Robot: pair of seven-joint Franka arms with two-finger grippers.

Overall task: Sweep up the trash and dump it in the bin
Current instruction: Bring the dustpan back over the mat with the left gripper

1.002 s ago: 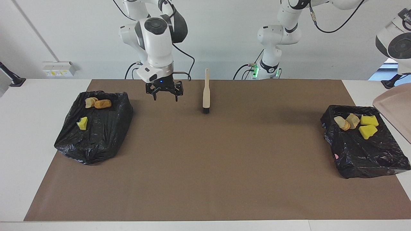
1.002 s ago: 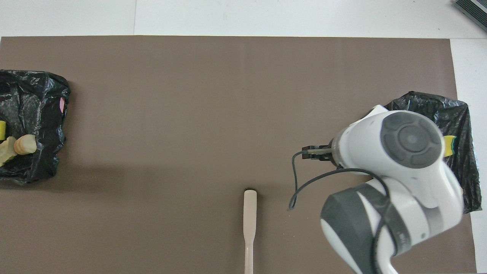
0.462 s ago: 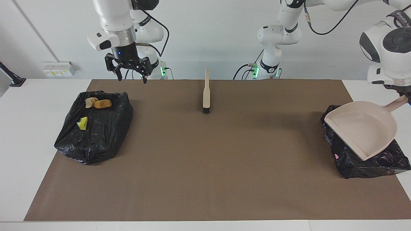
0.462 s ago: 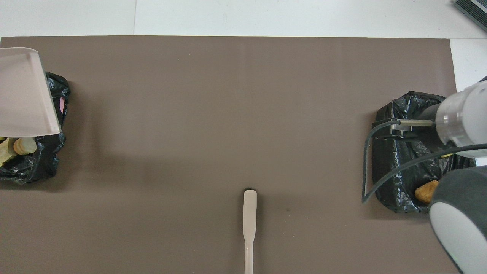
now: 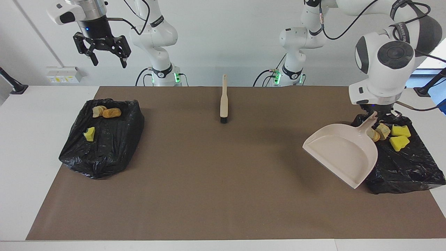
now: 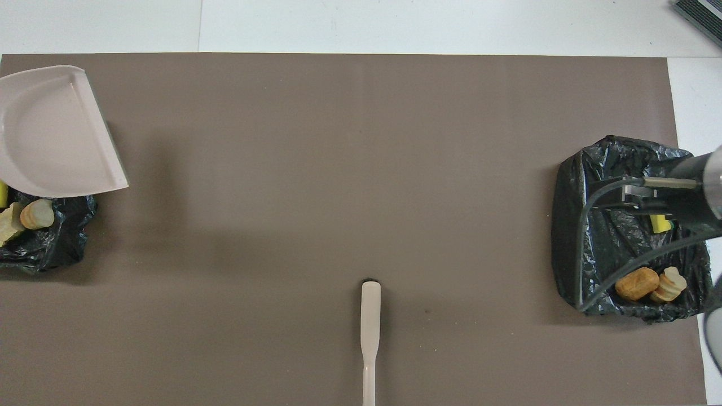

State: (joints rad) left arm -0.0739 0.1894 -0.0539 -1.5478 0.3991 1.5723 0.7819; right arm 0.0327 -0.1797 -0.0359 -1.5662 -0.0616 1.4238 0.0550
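The trash, small bright yellow sponge-like chunks (image 5: 399,143) and tan bread-like lumps (image 5: 382,131), lies on two crumpled black plastic bin bags (image 5: 404,167), one at each end of your table; it has no common long axis. The left gripper (image 5: 378,115) clamps the handle of the beige plastic dustpan (image 5: 343,153), tilted over the bag's edge. The right gripper (image 5: 106,62) hangs high, fingers spread, empty.
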